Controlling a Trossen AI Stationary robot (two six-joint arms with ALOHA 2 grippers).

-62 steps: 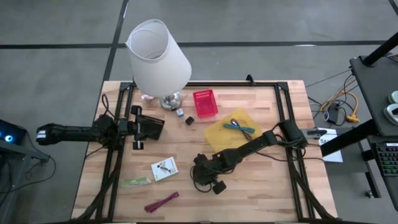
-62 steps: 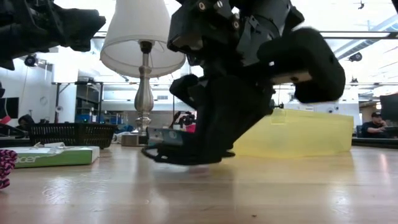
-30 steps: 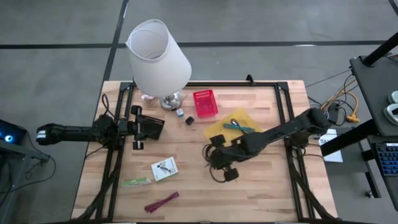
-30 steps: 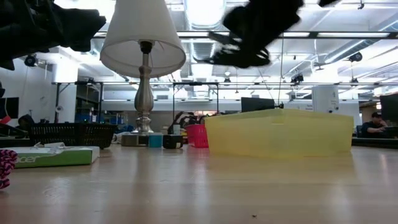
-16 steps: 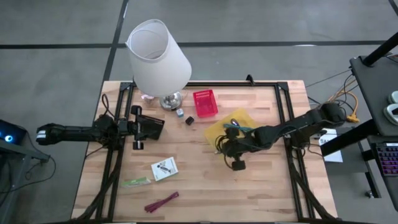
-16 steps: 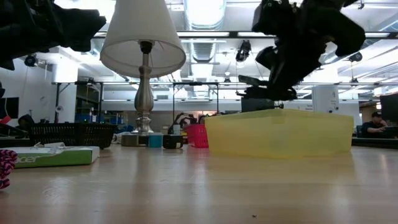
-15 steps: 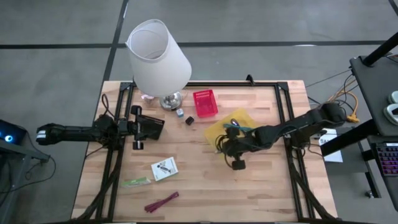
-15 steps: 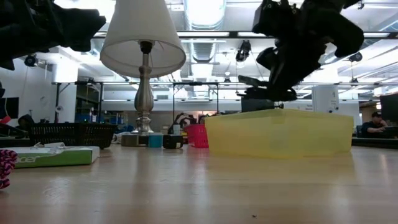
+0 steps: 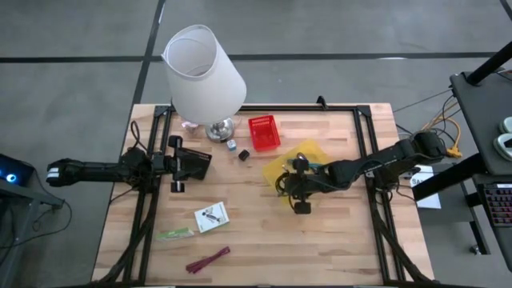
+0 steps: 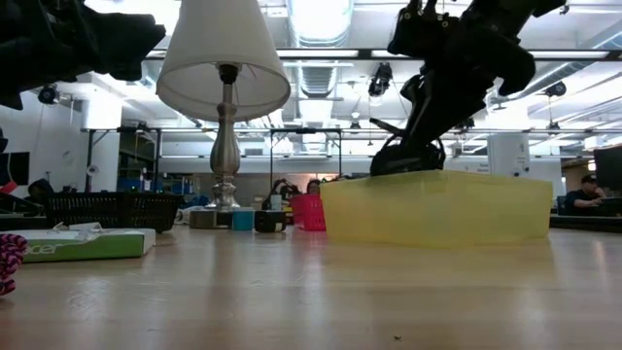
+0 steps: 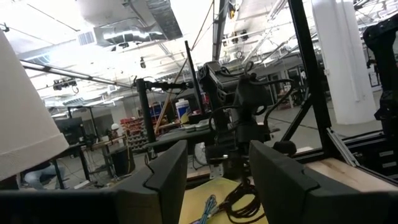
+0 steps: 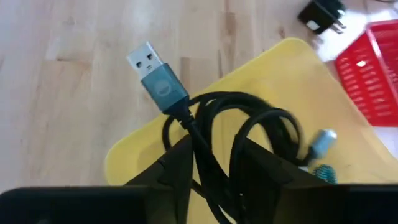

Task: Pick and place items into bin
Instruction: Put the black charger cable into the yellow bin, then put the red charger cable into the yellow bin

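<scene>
**Dropping cable into yellow bin**

Right gripper [image 9: 294, 186] has moved from mid-table up to the yellow bin [image 9: 276, 170] since two seconds ago. Fingers [image 12: 177, 163] now parted a little, black coiled cable [image 12: 233, 144] loose between them (USB plug sticking out), hanging over the bin; grip unclear. Left gripper [image 9: 178, 163] unchanged at table's left, fingers [image 11: 165, 180] apart, empty. White card packet [image 9: 211, 217], green strip [image 9: 174, 234], maroon ties [image 9: 207, 259] on the table.

1. One shallow yellow plastic bin [image 9: 282, 170].
2. One black coiled cable [image 12: 239, 146], over that bin.
3. One small red mesh basket [image 9: 263, 133] beside the bin.
4. One white-shaded lamp [image 9: 203, 73].
5. One white card packet [image 9: 211, 217].
6. One green strip [image 9: 174, 234].
7. One maroon bundle [image 9: 207, 259].
</scene>
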